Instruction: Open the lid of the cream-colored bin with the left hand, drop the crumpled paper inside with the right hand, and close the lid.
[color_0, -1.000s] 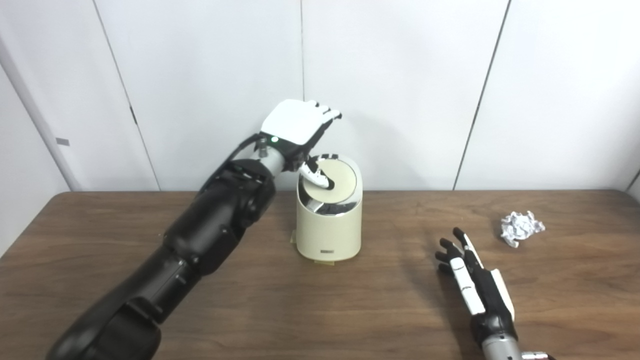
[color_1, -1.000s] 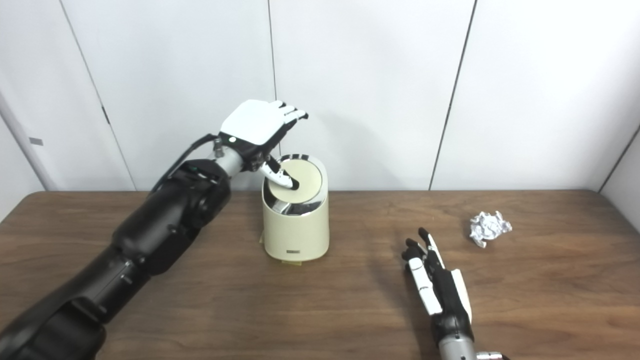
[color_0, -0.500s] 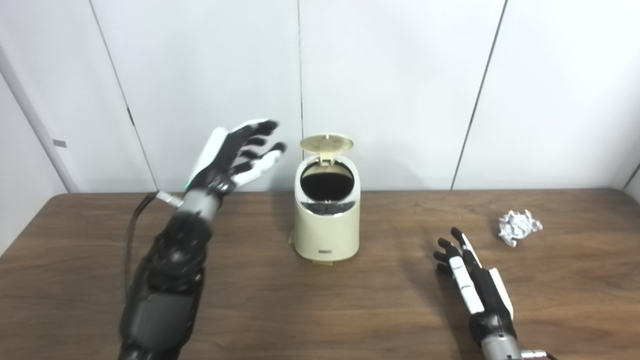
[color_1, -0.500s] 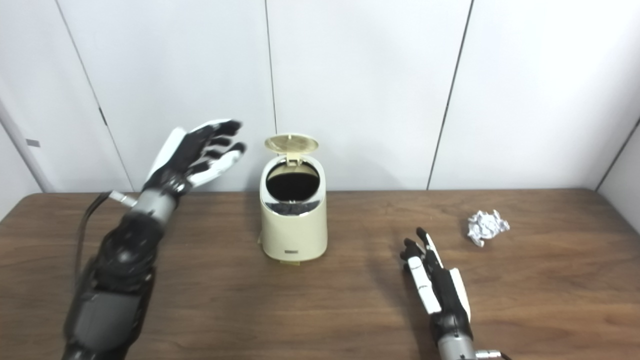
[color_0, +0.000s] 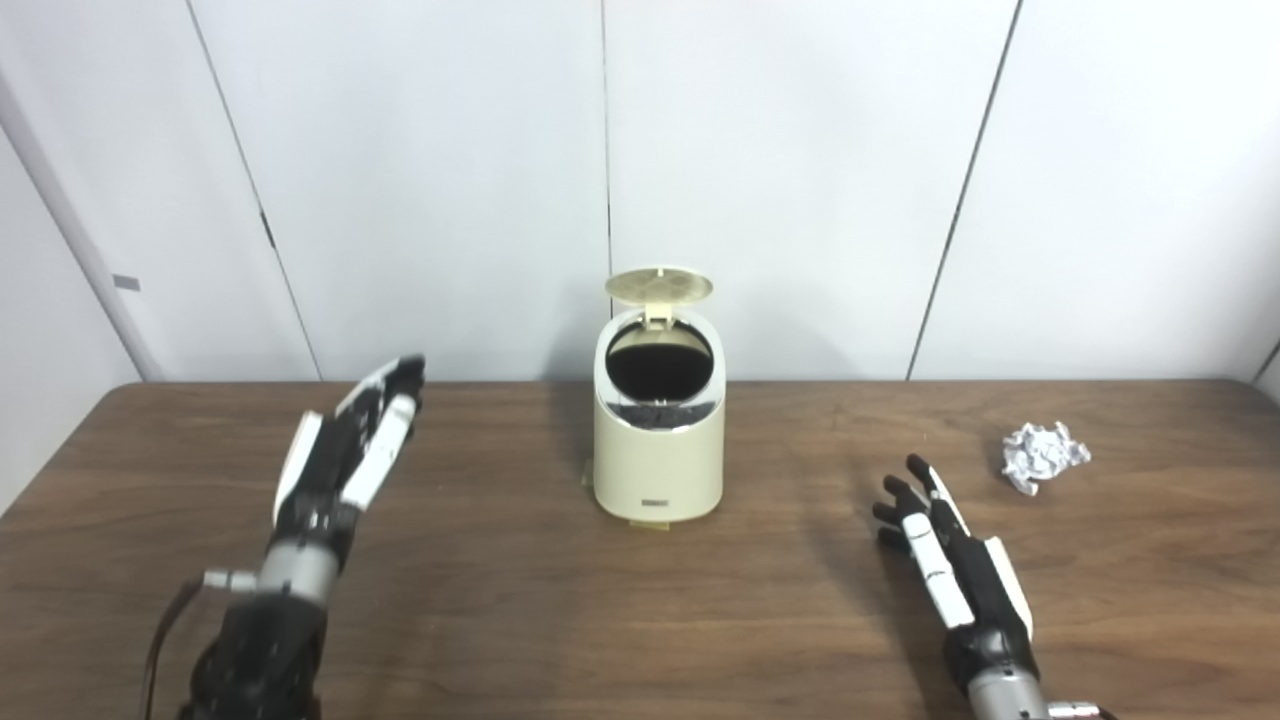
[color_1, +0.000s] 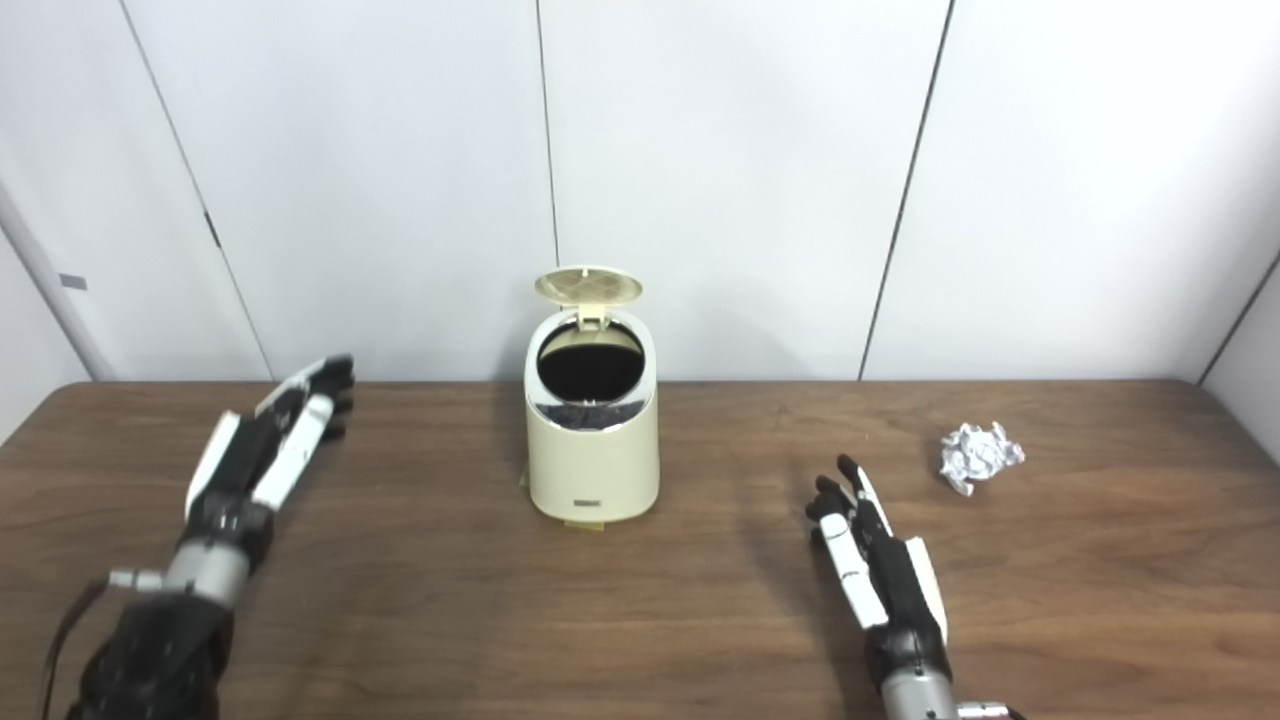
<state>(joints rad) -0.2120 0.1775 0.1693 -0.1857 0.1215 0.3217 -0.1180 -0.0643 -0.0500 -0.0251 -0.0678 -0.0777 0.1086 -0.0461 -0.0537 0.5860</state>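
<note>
White panels back a wooden tabletop (color_0: 640, 600) where the bin (color_0: 657, 440) stands, lid (color_0: 659, 285) already up. Crumpled paper (color_0: 1043, 454) lies ungrasped beyond the right hand (color_0: 955, 570); left hand (color_0: 340, 465) empty, both with fingers spread.

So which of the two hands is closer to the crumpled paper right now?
The right hand. It hovers open above the table just in front and left of the crumpled paper, while the left hand is on the far side of the cream-colored bin.
</note>
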